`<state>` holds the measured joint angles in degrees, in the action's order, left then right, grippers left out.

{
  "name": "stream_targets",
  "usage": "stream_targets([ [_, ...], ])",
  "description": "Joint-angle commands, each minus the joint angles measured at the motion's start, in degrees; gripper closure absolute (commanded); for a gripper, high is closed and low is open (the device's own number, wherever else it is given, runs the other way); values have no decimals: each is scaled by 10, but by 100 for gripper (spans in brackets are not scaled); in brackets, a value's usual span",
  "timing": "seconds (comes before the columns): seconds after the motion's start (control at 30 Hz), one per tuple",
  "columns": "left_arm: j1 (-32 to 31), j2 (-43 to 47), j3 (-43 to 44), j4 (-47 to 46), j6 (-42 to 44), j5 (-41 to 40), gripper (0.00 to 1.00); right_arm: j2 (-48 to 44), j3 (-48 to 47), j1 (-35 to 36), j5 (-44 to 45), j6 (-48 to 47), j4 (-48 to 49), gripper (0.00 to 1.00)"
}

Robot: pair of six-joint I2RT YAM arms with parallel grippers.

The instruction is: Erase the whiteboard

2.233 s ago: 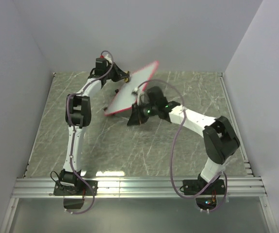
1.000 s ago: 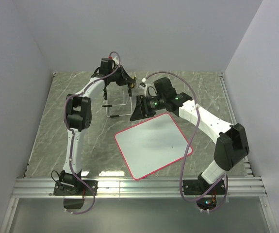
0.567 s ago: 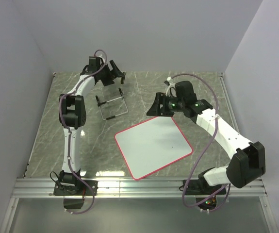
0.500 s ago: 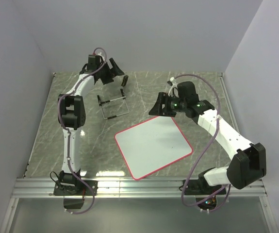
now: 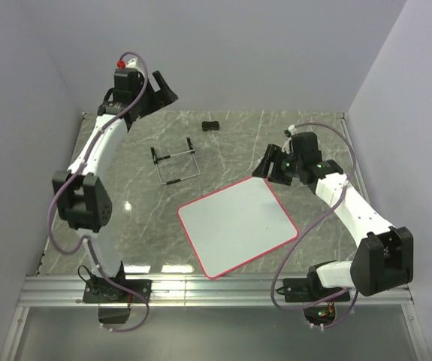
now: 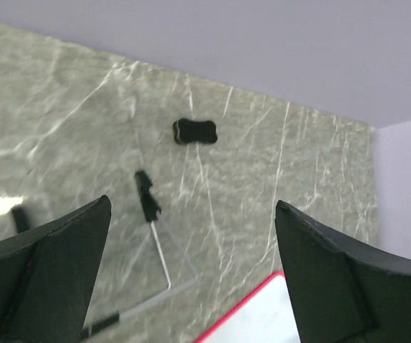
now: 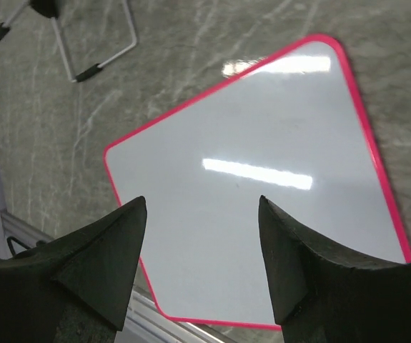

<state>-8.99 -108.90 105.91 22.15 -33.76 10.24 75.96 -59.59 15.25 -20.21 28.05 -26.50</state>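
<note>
Whiteboard (image 5: 238, 228) first: it lies flat on the table (image 5: 321, 135), front and centre. Its near corner is close to the rail at the table's edge. In the right wrist view its surface looks almost blank, with only a tiny speck near the middle and glare across it.

Your left gripper (image 5: 159, 90) is raised high at the back left, its jaws spread wide and empty. Your right gripper (image 5: 263, 167) hovers over the board's far corner, with its jaws apart and nothing between them.

The wire stand (image 5: 174, 165) lies just beyond the board's far left side. The small black block at the back looks like the eraser (image 5: 212, 125), and it sits well apart from the board.

What could go wrong from here:
- The board is loose, so a hard wipe with nothing pinning it would likely push it toward the rail or spin it.
- Neither gripper holds the eraser. If you wipe with bare fingers, you may smear or scratch the surface.
- A low reach for the eraser from the left could snag the stand and drag it onto the board.
- The glare may hide faint marks, so check the surface from both views.

Count: one table, one whiteboard, two grippers, one stand, one eraser.
</note>
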Motion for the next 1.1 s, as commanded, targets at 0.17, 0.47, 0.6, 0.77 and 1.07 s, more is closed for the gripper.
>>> stream_targets([
  [0.17,-75,219,-219,75,-8,-100,1,-25,47,-70,24,34,29,29],
  [0.47,-172,416,-480,173,-154,-146,3,29,70,-176,30,56,25,29],
  [0.6,-206,485,-569,171,-233,-127,5,48,110,-204,-13,72,55,29],
  [0.77,-246,529,-686,106,-307,-89,6,45,175,-211,-33,75,68,30],
  [1.07,-262,488,-812,-48,-354,-77,6,30,263,-215,-19,101,95,30],
])
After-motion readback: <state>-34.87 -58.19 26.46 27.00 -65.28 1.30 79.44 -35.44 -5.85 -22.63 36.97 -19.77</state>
